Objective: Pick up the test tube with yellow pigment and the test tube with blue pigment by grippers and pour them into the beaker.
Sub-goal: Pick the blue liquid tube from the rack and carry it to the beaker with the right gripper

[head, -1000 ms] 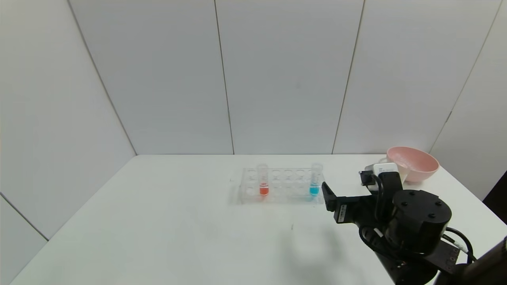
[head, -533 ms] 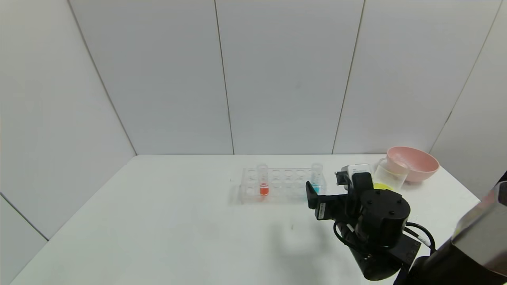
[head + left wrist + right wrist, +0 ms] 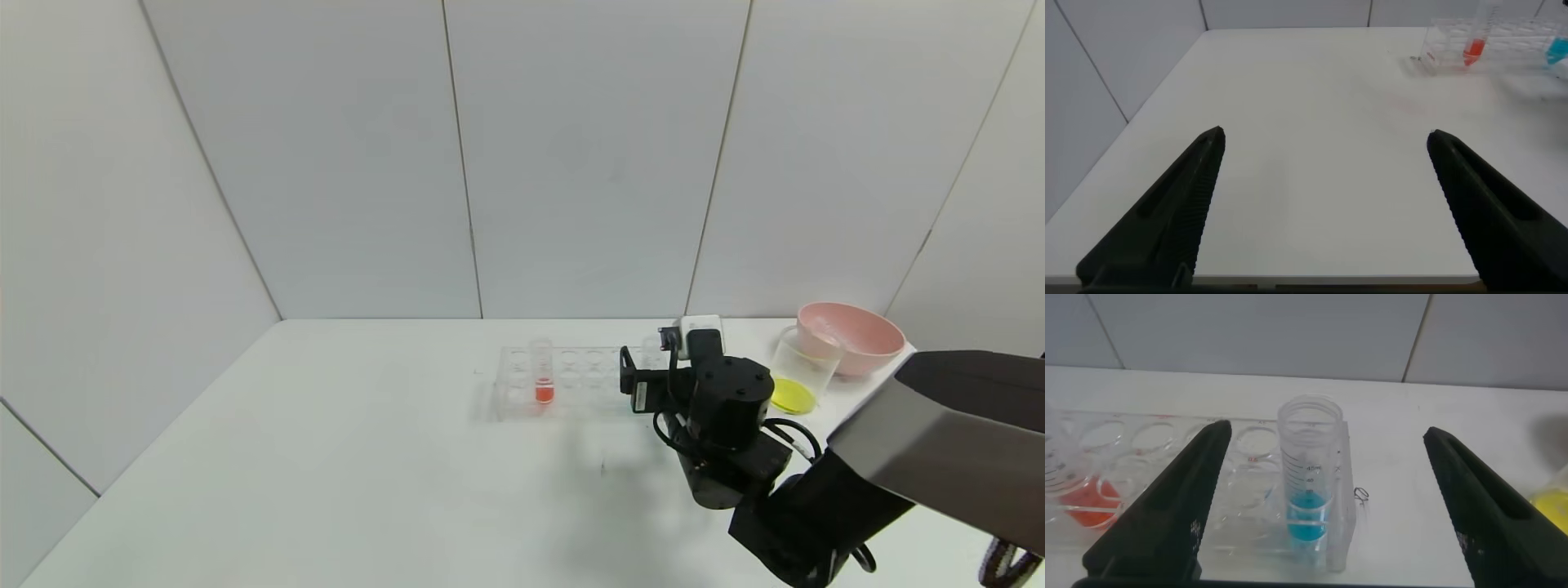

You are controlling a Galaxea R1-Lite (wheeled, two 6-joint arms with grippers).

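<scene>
The test tube with blue pigment point(image 3: 1310, 478) stands upright in the end hole of a clear rack point(image 3: 571, 384). My right gripper point(image 3: 1324, 429) is open, with one finger on each side of the tube, not touching it. In the head view this gripper point(image 3: 657, 367) is at the rack's right end and hides most of that tube. The beaker point(image 3: 804, 363) stands right of the rack with yellow liquid in its bottom. No test tube with yellow pigment is in view. My left gripper point(image 3: 1324, 133) is open and empty over bare table, far from the rack.
A tube with orange-red liquid point(image 3: 543, 371) stands in the rack's left part. A pink bowl point(image 3: 851, 335) sits behind the beaker at the back right. The table point(image 3: 367, 457) is white, with grey walls close behind.
My right arm has moved left and away from me, from in front of the beaker to the rack's right end. The beaker with its yellow liquid has come into view.
</scene>
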